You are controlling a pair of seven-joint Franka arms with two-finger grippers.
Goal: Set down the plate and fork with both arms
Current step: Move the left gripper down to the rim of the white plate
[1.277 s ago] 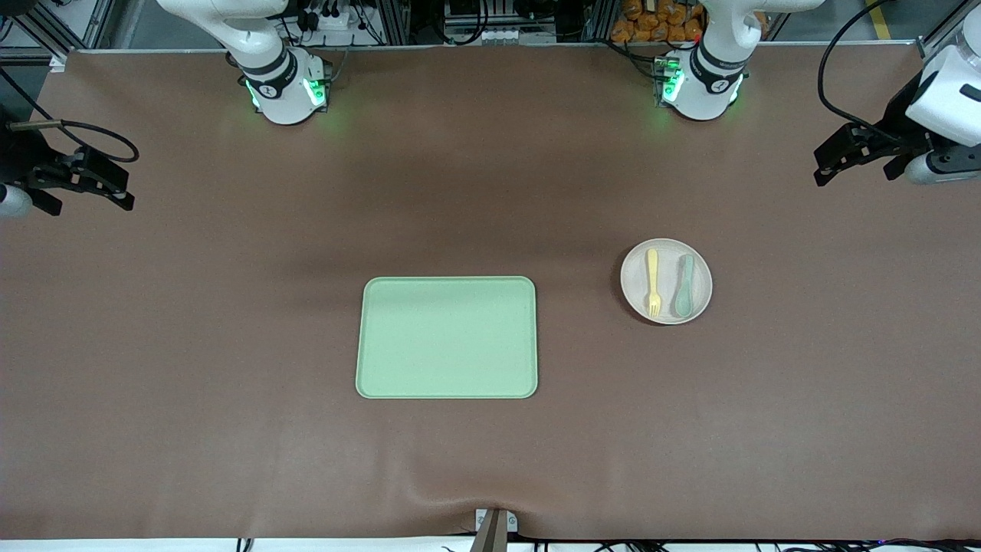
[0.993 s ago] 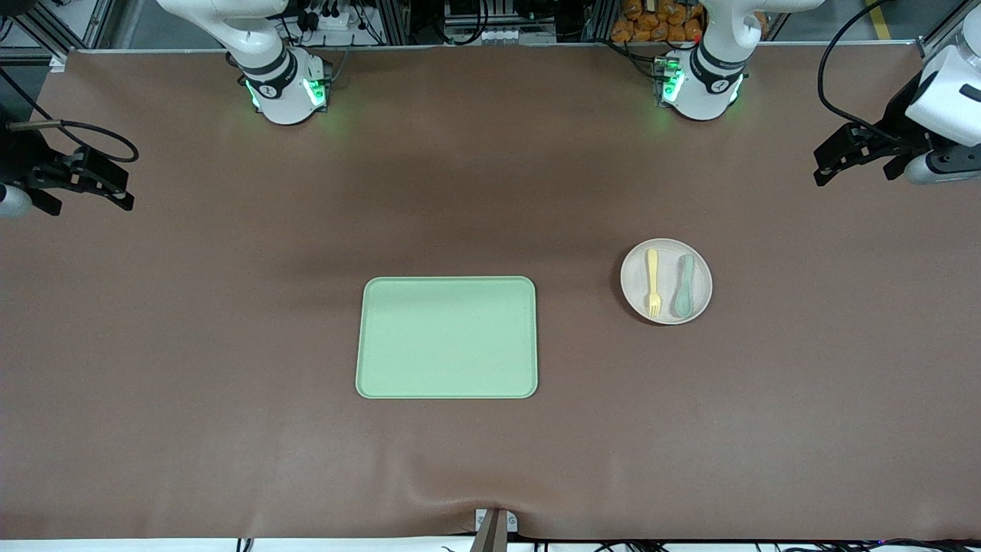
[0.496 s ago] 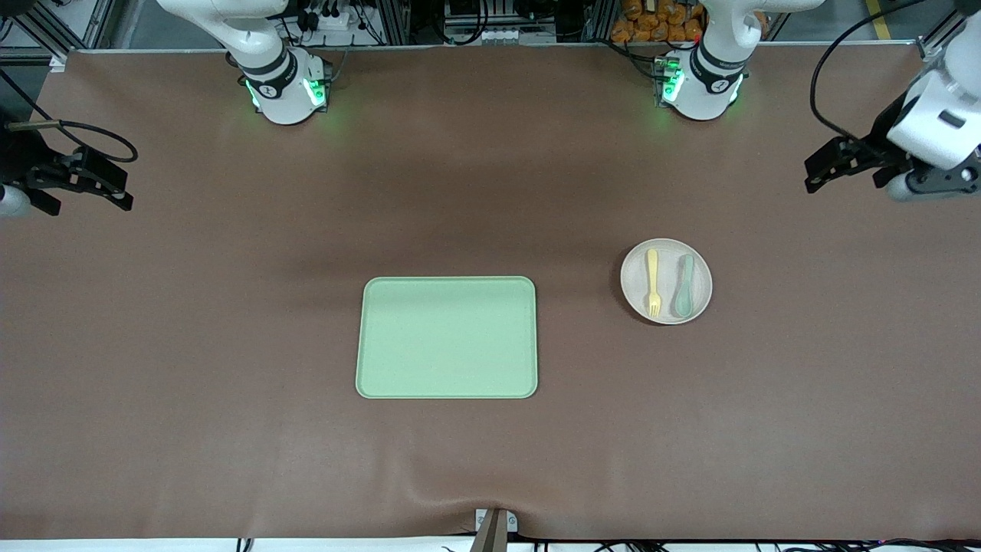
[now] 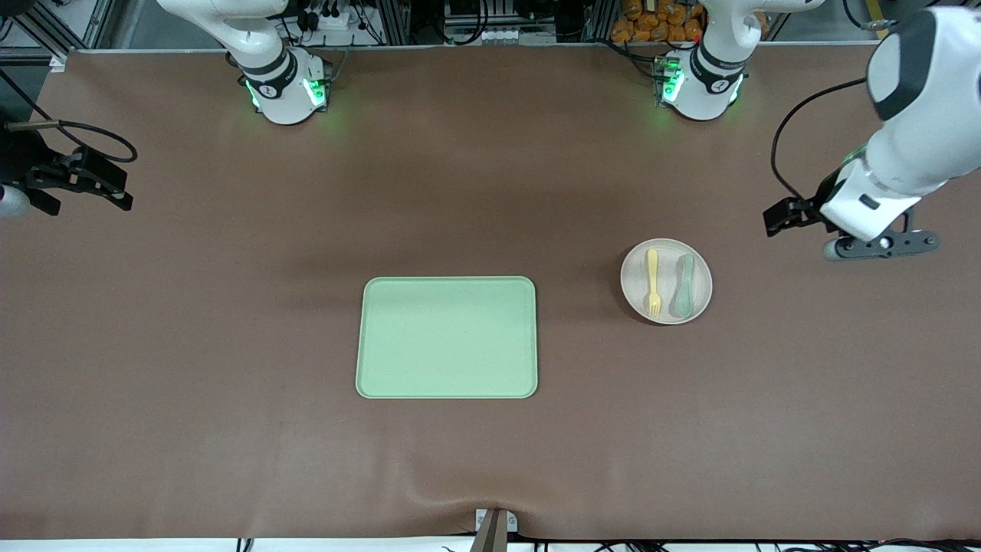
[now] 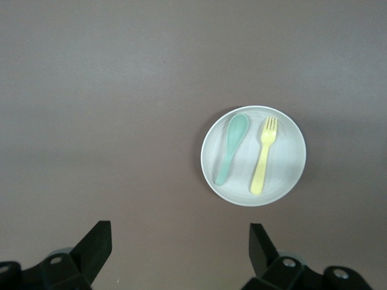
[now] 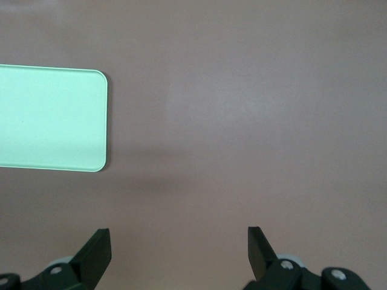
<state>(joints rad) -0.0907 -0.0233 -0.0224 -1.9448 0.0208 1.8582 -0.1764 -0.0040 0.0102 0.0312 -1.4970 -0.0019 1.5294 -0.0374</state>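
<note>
Front view: the plate [image 4: 666, 281] sits on the brown table [image 4: 230, 345], right of frame centre and a little below mid-height, toward the left arm's end of the table. The fork [image 4: 652, 282] lies in the plate with its tines toward the lower edge of the frame. The spoon [image 4: 684, 286] lies in the same plate, parallel to the fork and apart from it, bowl end lowermost. The light green tray [image 4: 447, 337] occupies the middle of the frame, slightly lower than the plate, well apart from it and nothing lies on it.

The left gripper [image 4: 783, 217] hangs at the right edge of the frame, above the plate's level in the picture, over bare table beside the plate. In the left wrist view the left gripper [image 5: 180, 248] has its fingers [image 5: 97, 241] spread wide with nothing between them; the plate [image 5: 253, 156], fork [image 5: 262, 156] and spoon [image 5: 231, 149] show right of centre in that frame.

The right gripper [image 4: 103, 188] waits at the left edge of the frame, upper third, over bare table. In the right wrist view the right gripper [image 6: 179, 249] is likewise spread and holding nothing, with one end of the tray [image 6: 51, 118] at upper left.
</note>
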